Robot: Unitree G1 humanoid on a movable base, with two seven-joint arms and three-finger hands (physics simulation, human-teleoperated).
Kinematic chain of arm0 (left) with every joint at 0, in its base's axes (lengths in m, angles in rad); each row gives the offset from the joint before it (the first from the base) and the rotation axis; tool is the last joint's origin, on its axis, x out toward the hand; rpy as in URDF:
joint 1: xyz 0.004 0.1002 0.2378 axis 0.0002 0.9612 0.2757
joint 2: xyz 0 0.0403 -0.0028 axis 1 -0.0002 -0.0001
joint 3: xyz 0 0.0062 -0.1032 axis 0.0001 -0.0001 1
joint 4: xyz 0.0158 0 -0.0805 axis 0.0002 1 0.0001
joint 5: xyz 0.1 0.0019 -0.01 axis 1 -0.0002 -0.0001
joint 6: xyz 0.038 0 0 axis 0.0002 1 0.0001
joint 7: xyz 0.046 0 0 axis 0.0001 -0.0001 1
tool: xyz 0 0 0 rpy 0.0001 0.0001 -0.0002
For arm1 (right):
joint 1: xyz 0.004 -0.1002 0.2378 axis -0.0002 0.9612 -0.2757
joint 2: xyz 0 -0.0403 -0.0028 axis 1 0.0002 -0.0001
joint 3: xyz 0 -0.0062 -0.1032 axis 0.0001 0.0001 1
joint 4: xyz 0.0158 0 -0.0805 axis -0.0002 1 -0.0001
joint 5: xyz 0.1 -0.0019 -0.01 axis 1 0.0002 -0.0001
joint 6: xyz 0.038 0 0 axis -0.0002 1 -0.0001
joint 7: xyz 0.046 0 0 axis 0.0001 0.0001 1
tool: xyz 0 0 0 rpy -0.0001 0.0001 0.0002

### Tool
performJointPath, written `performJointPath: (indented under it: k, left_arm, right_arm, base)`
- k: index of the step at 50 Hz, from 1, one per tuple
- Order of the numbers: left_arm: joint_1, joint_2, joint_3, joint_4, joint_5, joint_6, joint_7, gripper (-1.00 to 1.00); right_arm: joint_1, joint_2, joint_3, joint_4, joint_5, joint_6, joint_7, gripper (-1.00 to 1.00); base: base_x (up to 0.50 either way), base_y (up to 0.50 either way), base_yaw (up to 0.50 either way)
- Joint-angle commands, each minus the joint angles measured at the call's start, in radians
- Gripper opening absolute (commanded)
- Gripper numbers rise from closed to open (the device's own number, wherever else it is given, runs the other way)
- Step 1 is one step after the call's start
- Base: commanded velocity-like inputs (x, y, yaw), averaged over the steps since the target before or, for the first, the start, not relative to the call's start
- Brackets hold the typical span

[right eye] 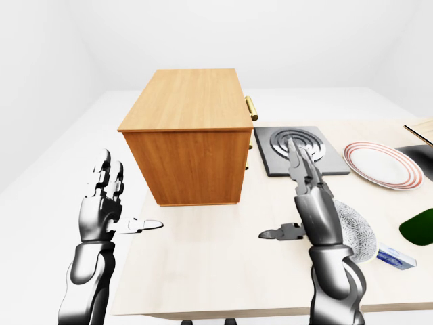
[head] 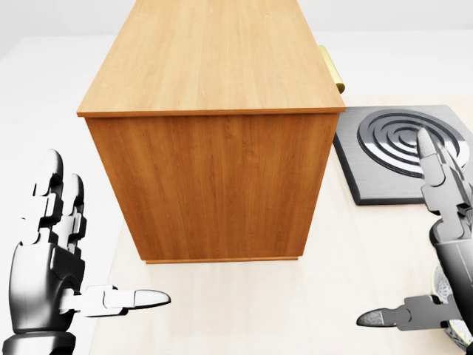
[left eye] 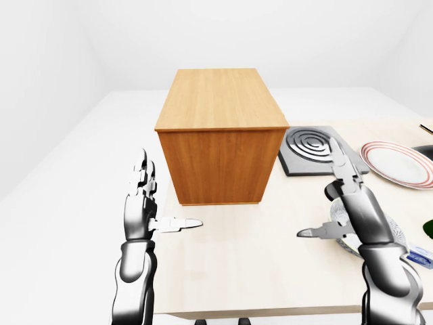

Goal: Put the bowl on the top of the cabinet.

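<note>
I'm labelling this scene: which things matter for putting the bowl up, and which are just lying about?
For the job:
- bowl, beside the right hand
- cabinet, its top bare
- left hand, open

Lying about:
- burner plate
- striped plate
- small blue packet
- dark green thing at the right edge

light: bright, even (source unclear) | shadows: faint, under cabinet (left eye: 218, 135) | focus: sharp | glare: hand (right eye: 316, 215) highlights
</note>
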Motion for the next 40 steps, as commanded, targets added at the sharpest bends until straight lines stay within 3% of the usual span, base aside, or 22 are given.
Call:
performJointPath:
  k: [1,20,40]
  left_arm:
    - [0.0,0.0,-0.001,0.005,0.003,0.0,0.002,1.0]
    - [-0.01,0.001,0.005,0.015,0.003,0.0,0.014,1.0]
    - [-0.01,0.001,0.003,0.027,0.007,0.0,0.015,1.0]
  right_arm:
    - [0.057,0.023,-0.086,0.018,-0.01,0.0,0.054,1.0]
    - [0.147,0.062,-0.186,0.109,-0.03,0.0,0.115,1.0]
    - [0.155,0.076,-0.259,0.1,-0.019,0.0,0.184,1.0]
  base:
    - [0.0,0.0,0.0]
    - [0.0,0.0,0.0]
    - [0.0,0.0,0.0]
